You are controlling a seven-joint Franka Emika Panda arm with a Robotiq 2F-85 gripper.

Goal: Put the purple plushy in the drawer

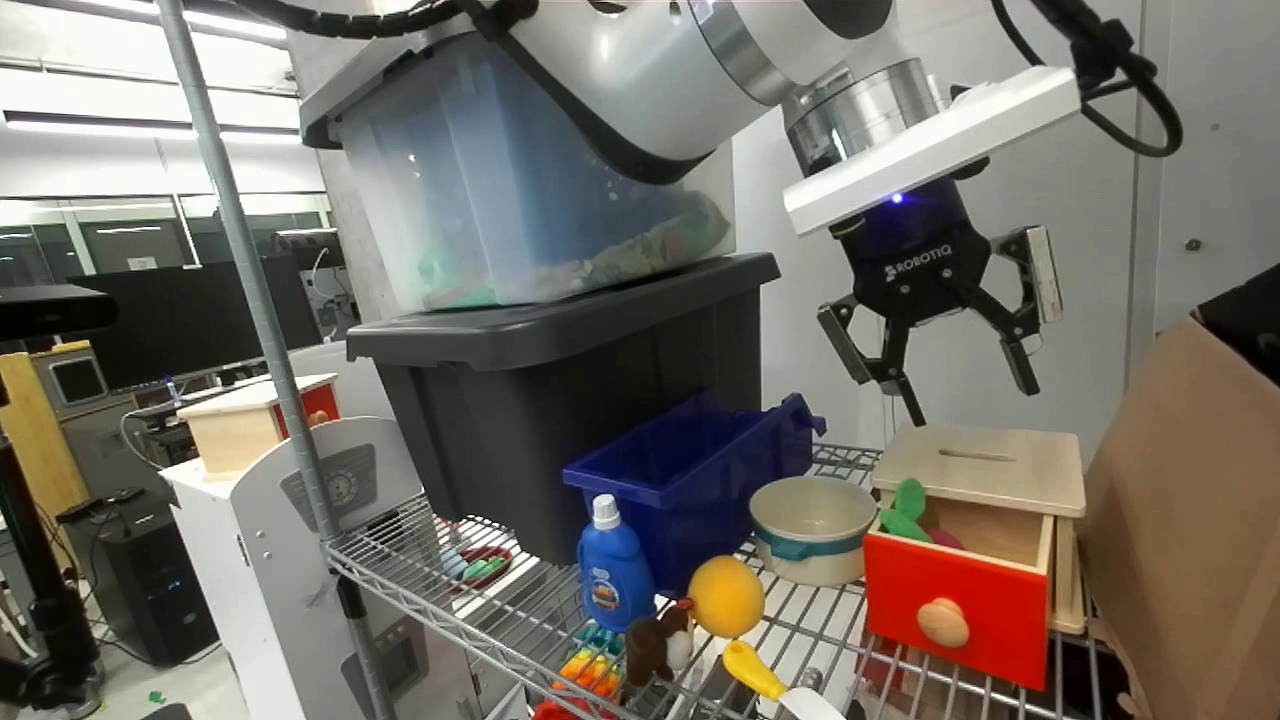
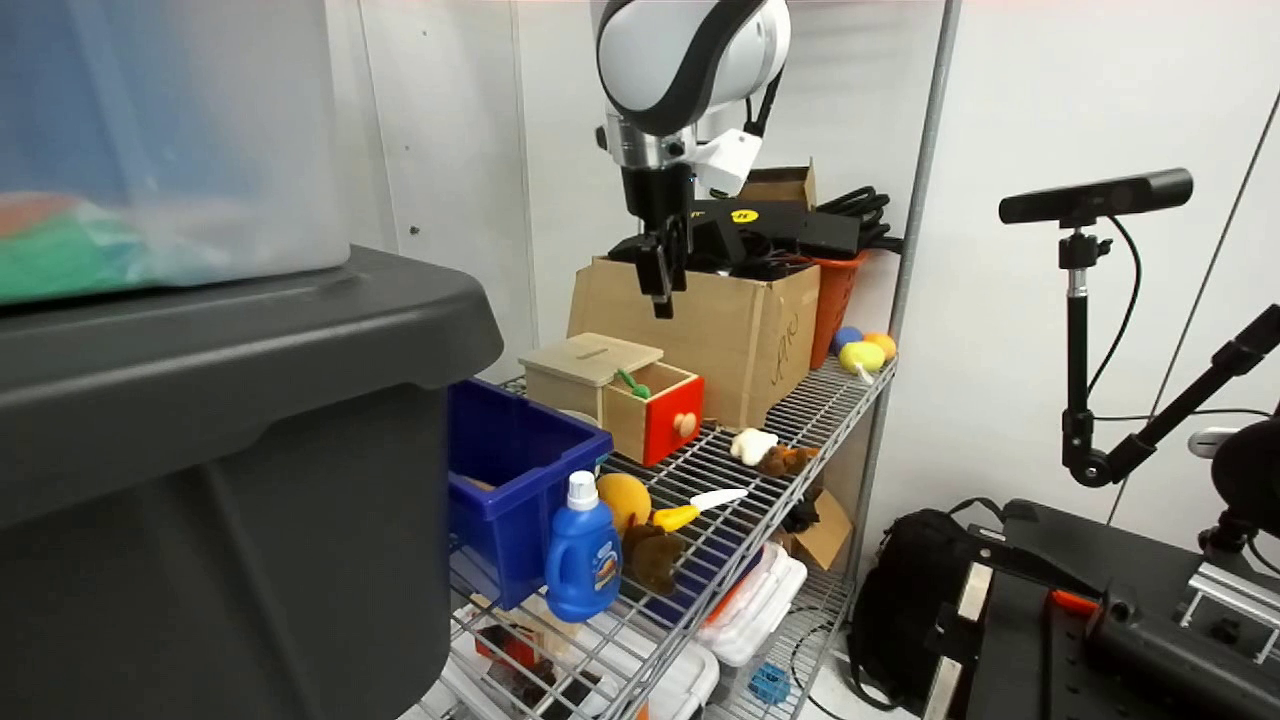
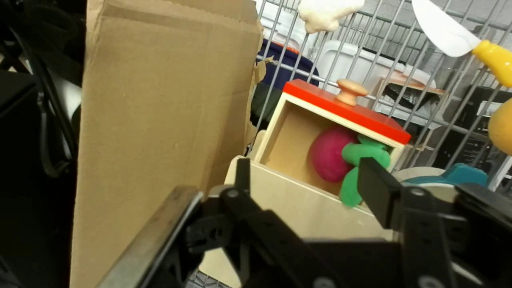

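Wire shelf [image 1: 420, 602]: grey metal rods, seen in all three views.
Robot arm [image 1: 650, 80]: white with black trim, at the top of both exterior views.
Tote [image 1: 520, 430]: dark grey, lidded, standing on the shelf.
Tub [image 1: 500, 200]: translucent, resting on the tote's lid.
Carton [image 3: 168, 100]: brown cardboard, on the left of the wrist view.
Bin [image 1: 700, 510]: deep blue, just beside the tote.
Wooden box [image 1: 985, 478]: pale, slotted lid, just beside the carton.
Gripper [image 1: 974, 400]: black, marked ROBOTIQ, mounted on the arm, pointing down; fingers spread well apart, above the level of the wooden box's lid.
Drawer [image 1: 1000, 610]: red front, standing pulled out from the wooden box.
Pot [image 1: 815, 570]: cream with a teal band, just beside the drawer; whether they touch cannot be told.
Bottle [image 1: 613, 575]: blue, white cap, upright near the bin.
Purple plushy [image 3: 330, 154]: magenta, rounded; lies inside the drawer, on the side nearer the pot, apart from the gripper; green leaf-shaped pieces [image 3: 366, 154] rest against it and rise above the drawer's side wall in both exterior views.
Ball [image 1: 727, 597]: yellow-orange, near the bottle.
Knob [image 1: 943, 622]: round, pale wood, on the drawer's front.
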